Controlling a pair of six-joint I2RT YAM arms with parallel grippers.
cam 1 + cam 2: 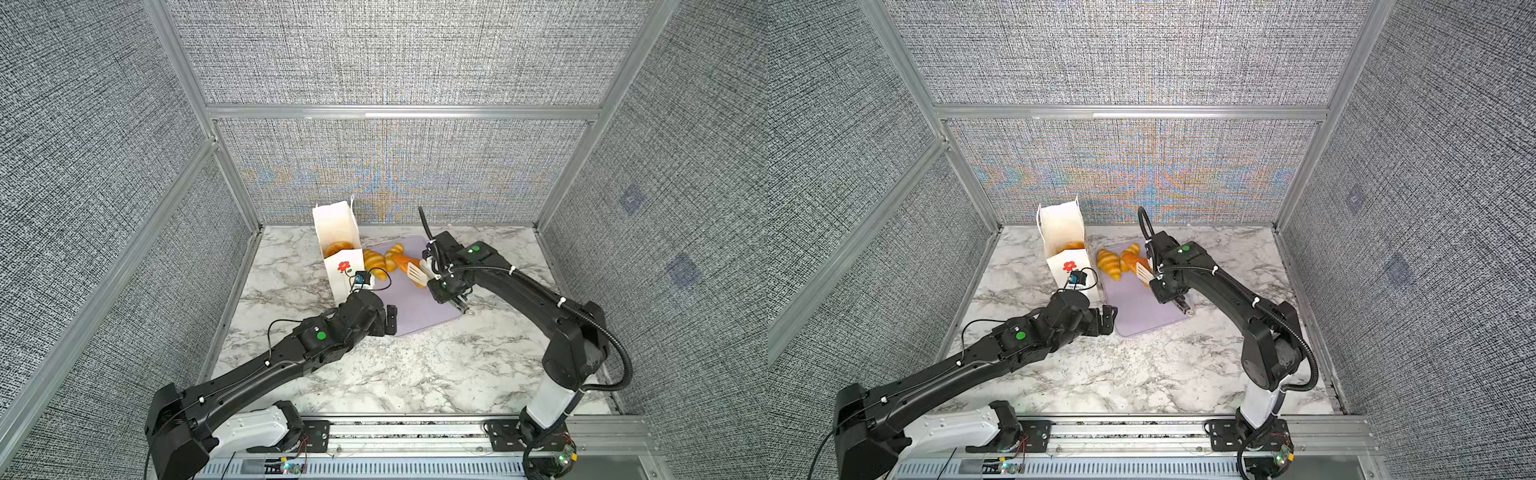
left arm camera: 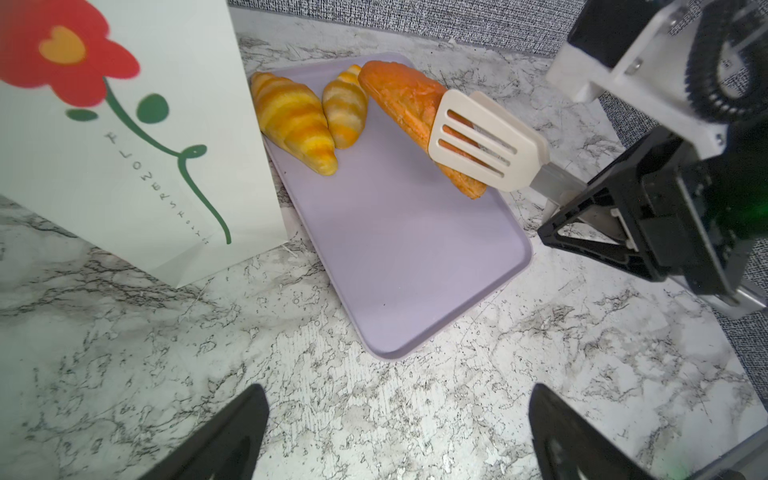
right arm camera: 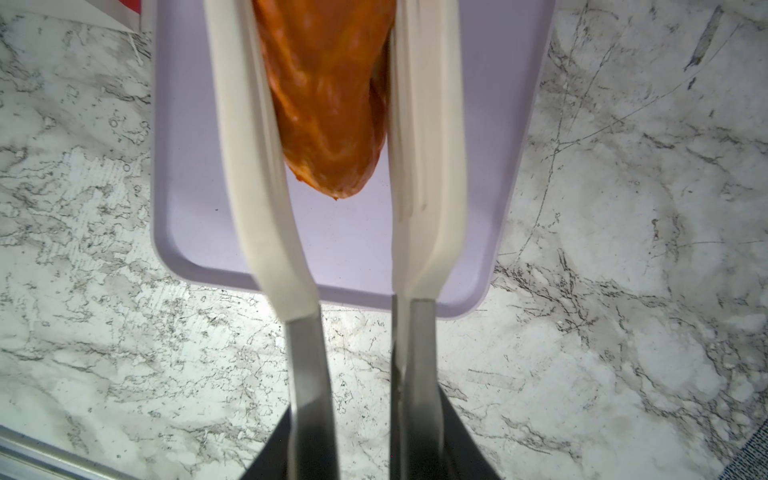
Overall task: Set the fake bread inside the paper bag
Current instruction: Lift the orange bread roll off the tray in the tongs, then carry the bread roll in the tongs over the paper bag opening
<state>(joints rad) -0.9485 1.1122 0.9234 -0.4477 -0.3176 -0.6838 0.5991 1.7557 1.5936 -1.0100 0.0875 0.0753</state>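
The white paper bag (image 1: 341,276) with the red flower stands open at the back left, with a golden piece of fake bread (image 1: 337,248) inside. Two striped croissants (image 2: 293,120) (image 2: 345,110) lie on the far end of the lilac tray (image 2: 407,257), right beside the bag. My right gripper (image 3: 361,415) is shut on white slotted tongs (image 2: 478,137). The tongs' blades clamp a darker orange-brown pastry (image 3: 328,91), whose near tip is clear of the tray. My left gripper (image 2: 395,395) stands open and empty over the marble, in front of the tray's near-left corner.
The bag (image 1: 1065,266) and the tray (image 1: 1138,307) stand side by side on the marble table (image 1: 374,374). Grey fabric walls with aluminium posts close in the back and both sides. A metal rail (image 1: 415,432) carrying the arm bases runs along the front.
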